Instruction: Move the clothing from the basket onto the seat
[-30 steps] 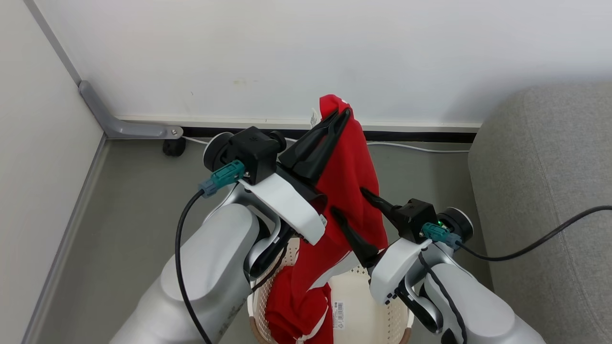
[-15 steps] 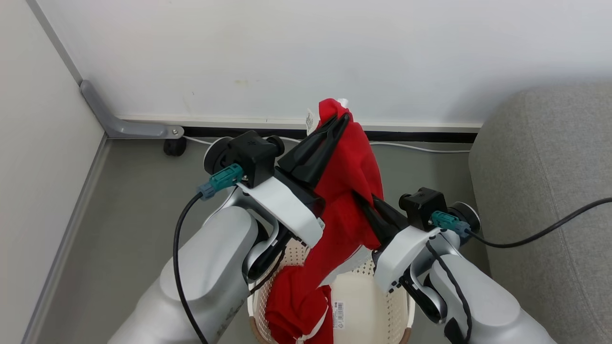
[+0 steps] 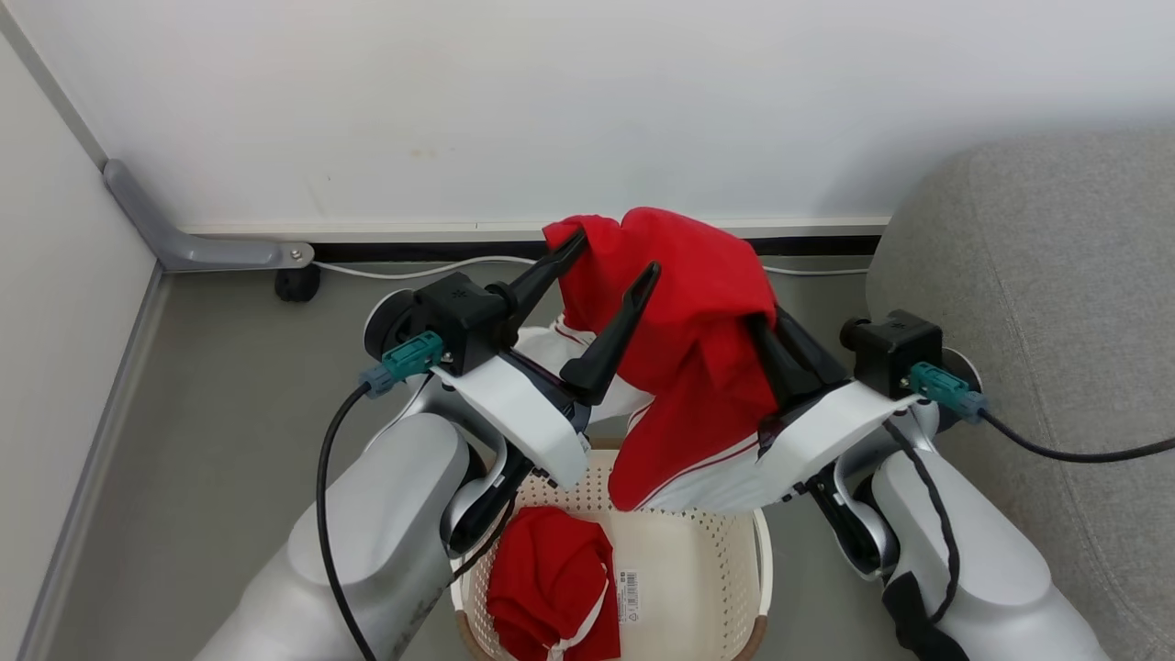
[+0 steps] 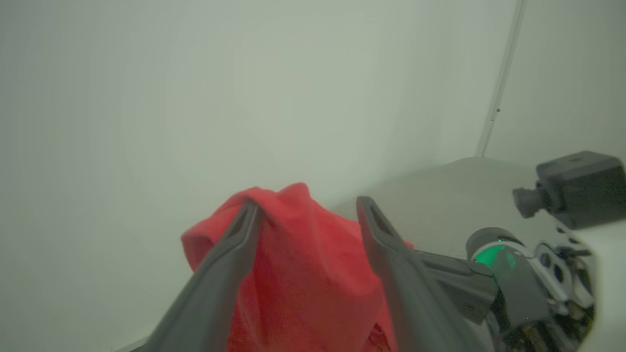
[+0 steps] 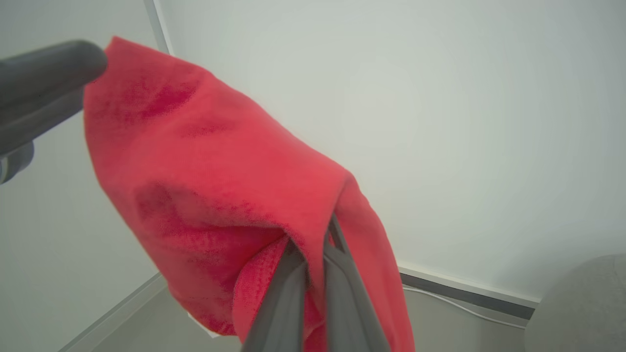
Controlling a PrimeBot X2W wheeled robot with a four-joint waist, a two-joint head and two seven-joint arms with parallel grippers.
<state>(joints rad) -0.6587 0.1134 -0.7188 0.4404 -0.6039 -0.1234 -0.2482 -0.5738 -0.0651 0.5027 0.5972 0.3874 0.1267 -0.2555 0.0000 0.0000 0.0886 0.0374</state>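
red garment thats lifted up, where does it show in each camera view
head view: red garment at centre, above the basket.
left wrist view: red garment at bottom centre, between the left gripper's open fingers.
right wrist view: red garment across left and centre, pinched by the shut right gripper.
shared landmark: the white wall behind it.

White wall (image 3: 551, 92), grey floor (image 3: 229, 386); grey corner bracket (image 3: 211, 250) beside black caster (image 3: 292, 286); white cable (image 3: 413, 272) runs along the skirting.
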